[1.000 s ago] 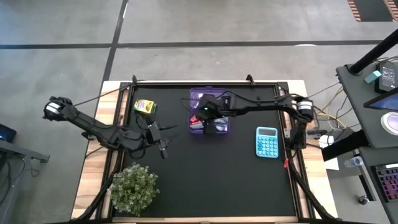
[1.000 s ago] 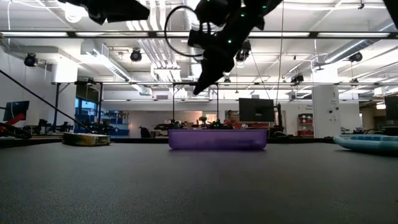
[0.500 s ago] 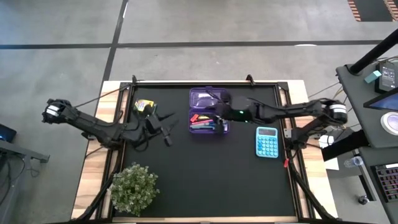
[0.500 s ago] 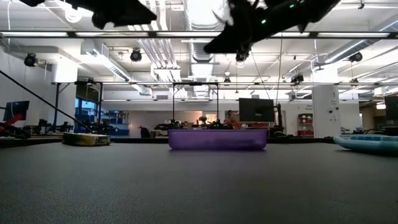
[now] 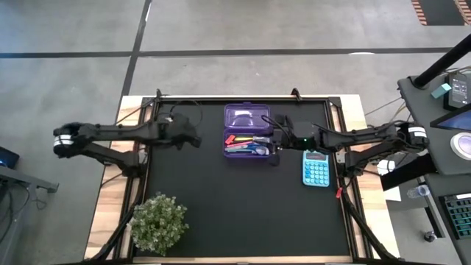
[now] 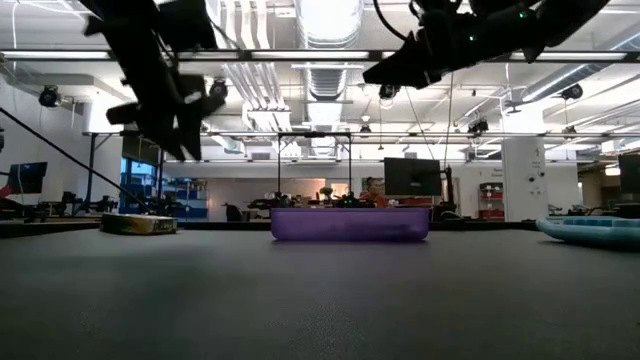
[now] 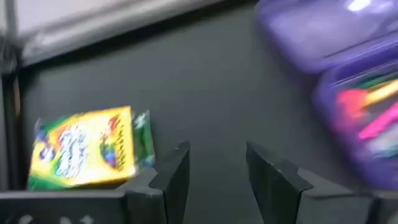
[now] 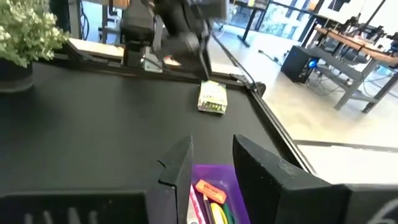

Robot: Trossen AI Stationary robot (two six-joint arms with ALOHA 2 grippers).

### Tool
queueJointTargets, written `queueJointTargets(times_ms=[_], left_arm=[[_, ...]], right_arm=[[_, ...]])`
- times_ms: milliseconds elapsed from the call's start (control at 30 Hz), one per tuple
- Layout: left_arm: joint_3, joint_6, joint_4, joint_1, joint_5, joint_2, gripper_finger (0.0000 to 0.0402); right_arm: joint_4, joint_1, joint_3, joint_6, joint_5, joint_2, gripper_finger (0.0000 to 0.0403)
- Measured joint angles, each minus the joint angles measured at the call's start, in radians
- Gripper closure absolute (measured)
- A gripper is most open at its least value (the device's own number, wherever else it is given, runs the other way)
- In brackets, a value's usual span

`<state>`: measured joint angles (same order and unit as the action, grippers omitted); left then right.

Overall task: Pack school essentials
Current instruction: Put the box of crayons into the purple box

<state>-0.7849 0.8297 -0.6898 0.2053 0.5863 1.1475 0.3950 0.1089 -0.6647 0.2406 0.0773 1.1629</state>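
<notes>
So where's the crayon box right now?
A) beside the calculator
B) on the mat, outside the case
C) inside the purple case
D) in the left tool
B: the crayon box lies on the black mat, apart from the purple case, ahead of the empty left tool.

No text, brand, number or sign can be read. The crayon box [image 7: 84,149] carries colourful printed artwork, but its lettering is too blurred to make out. The calculator [image 5: 316,168] shows rows of keys, with legends too small to tell.
</notes>
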Motion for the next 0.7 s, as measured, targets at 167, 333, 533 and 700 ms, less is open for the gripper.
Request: queueJointTargets(times_ms=[167,333,533,700], left_arm=[[-0.021,-0.048,-0.037,0.160,-0.107,0.144,0.0263],[-0.083,-0.083,-0.153,0.279,-0.117,0.303,0.0263],[-0.139,-0.153,-0.223,0.374,-0.085,0.463,0.0263],[-0.165,-0.160,-0.228,0.395,-0.083,0.537,0.0263]], right_arm=[[0.003,0.000,0.024,0.010,0.000,-0.002,0.0306],[0.050,0.000,0.024,0.062,0.000,-0.010,0.0312],[0.068,0.000,0.019,0.111,0.001,-0.029,0.0310],[0.068,0.000,0.018,0.111,0.001,-0.036,0.0315]])
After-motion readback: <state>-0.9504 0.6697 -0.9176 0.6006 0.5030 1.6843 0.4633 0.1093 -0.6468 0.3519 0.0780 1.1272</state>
